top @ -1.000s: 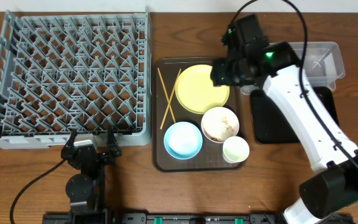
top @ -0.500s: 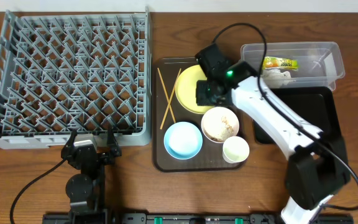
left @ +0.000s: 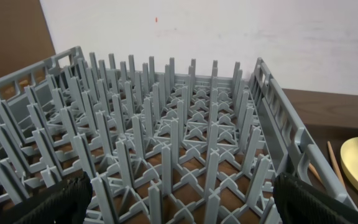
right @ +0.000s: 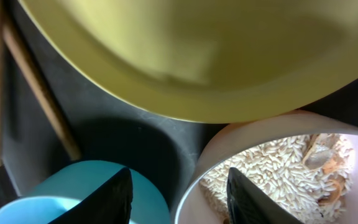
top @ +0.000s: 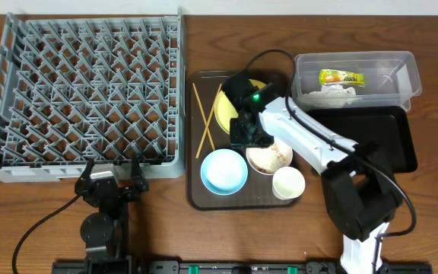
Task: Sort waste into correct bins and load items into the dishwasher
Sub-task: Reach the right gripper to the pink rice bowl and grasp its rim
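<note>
The right wrist view shows the food scraps (right: 272,168): whitish, rice-like grains in the white bowl (right: 207,168). The bowl's smooth rim lies between the spread fingers of the right gripper (right: 179,186), which holds nothing. From overhead the arm hides that gripper and part of the round yellow plate (top: 223,110). Overhead also shows the wrapper (top: 341,77) and the crumpled tissue (top: 333,93) in the clear tub (top: 409,72). The left gripper (left: 188,205) is wide open and empty, its tips in view, before the grey pegged dish rack (left: 166,137).
</note>
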You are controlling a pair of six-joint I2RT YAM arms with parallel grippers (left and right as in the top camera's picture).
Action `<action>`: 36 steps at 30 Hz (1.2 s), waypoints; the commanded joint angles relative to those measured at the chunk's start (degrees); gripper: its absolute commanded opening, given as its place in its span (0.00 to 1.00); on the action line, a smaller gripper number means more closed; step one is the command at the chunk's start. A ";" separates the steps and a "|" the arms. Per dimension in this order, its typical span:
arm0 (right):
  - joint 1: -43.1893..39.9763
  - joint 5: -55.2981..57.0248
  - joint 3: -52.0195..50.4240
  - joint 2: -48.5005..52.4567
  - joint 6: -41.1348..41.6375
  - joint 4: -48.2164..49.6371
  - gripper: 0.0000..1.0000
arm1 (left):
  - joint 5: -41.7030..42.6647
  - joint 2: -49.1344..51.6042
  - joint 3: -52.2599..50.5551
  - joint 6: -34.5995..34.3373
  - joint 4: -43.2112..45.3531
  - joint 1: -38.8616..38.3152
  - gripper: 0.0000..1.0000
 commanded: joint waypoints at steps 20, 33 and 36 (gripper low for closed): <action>0.50 -0.42 -2.27 1.51 0.55 0.57 0.25 | -0.50 -0.26 -1.09 -0.04 -2.25 0.20 0.94; 1.33 -0.42 -2.58 2.97 0.55 1.25 0.02 | -0.50 -0.26 -1.09 -0.04 -2.25 0.17 0.94; 1.22 -0.44 -2.43 2.95 0.55 1.25 0.01 | -0.50 -0.26 -1.09 -0.04 -2.25 0.17 0.94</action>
